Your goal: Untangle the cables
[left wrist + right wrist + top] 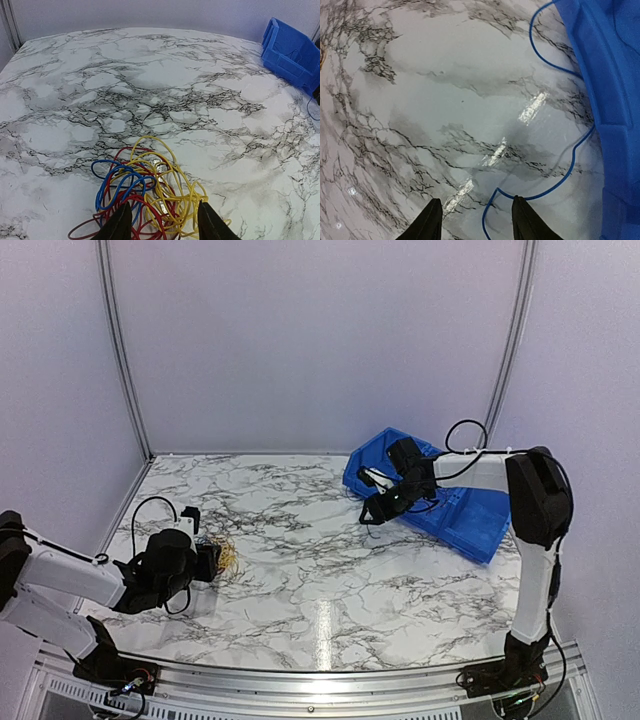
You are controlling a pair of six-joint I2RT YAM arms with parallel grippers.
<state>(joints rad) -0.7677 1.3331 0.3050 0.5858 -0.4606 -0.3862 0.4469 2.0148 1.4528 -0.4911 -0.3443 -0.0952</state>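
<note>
While the left end effector [160,222], fingers apart, straddles the tangled red, blue and yellow cables [145,195] on the left side of the desk [150,75], the right end effector [474,220], likewise spread, hovers over one loose blue cable [555,180] beside the far-right blue bin [605,75].

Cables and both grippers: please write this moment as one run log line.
left gripper: open, astride the tangle of cables | right gripper: open, above table | blue cable: alone, on table beside blue bin

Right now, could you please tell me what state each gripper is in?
Left gripper: open around the cables.
Right gripper: open astride a blue cable.
</note>
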